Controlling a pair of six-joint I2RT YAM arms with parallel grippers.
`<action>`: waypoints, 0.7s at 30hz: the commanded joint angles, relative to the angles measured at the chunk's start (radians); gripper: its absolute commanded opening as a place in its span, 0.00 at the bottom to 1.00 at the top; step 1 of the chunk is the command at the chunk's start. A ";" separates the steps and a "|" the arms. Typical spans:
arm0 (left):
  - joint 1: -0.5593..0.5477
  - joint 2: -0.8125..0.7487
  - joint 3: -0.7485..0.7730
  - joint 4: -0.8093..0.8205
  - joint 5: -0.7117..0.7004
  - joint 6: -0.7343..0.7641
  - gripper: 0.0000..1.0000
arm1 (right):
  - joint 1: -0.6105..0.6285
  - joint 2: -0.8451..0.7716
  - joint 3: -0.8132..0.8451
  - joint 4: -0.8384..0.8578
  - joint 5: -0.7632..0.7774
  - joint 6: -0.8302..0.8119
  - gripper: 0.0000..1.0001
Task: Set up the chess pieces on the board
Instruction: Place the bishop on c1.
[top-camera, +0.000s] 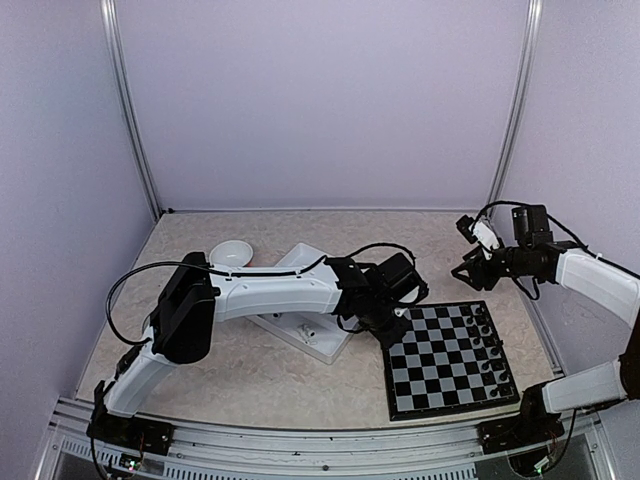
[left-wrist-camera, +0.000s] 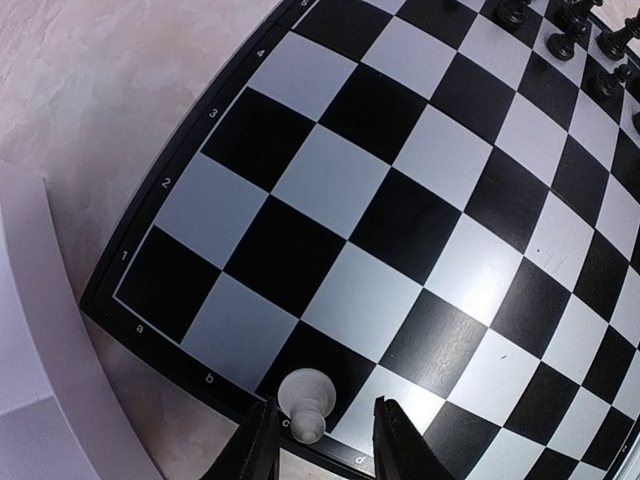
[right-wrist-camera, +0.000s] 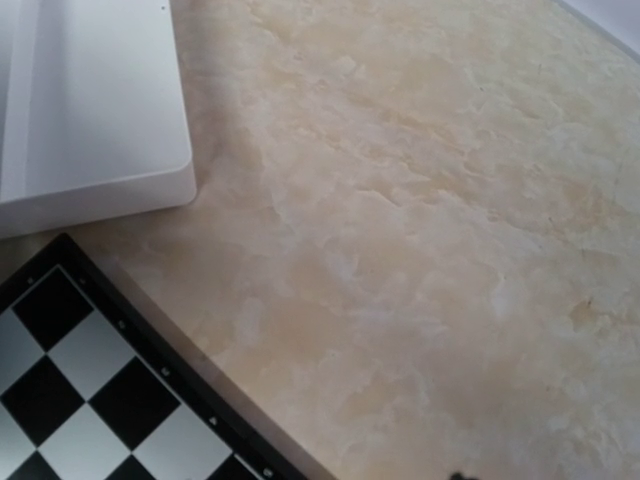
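The board (top-camera: 440, 365) lies at the front right of the table. Several black chess pieces (top-camera: 488, 345) stand in a line along its right side, and they also show in the left wrist view (left-wrist-camera: 560, 30). My left gripper (left-wrist-camera: 325, 403) is open and low over the board's edge (left-wrist-camera: 150, 300). A small white pawn (left-wrist-camera: 303, 398) stands upright on a black edge square between its fingers, close to the left finger (left-wrist-camera: 250, 445) with a gap to the right one. In the top view the left gripper (top-camera: 388, 318) is at the board's back left corner. My right gripper (top-camera: 463, 272) hangs open and empty above the table behind the board.
A white divided tray (top-camera: 300, 325) lies left of the board under my left arm, and its corner shows in the right wrist view (right-wrist-camera: 90, 110). A white bowl (top-camera: 232, 254) stands behind the tray. The board's corner (right-wrist-camera: 80, 400) shows in the right wrist view.
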 joint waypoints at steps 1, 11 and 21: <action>0.004 0.023 0.027 0.010 0.029 -0.003 0.34 | 0.014 0.008 -0.013 0.015 0.008 -0.010 0.54; 0.005 0.018 0.026 0.016 -0.009 -0.002 0.40 | 0.017 0.011 -0.013 0.016 0.012 -0.012 0.54; 0.013 -0.259 -0.092 0.013 -0.174 0.015 0.51 | 0.020 0.021 -0.013 0.016 0.021 -0.017 0.54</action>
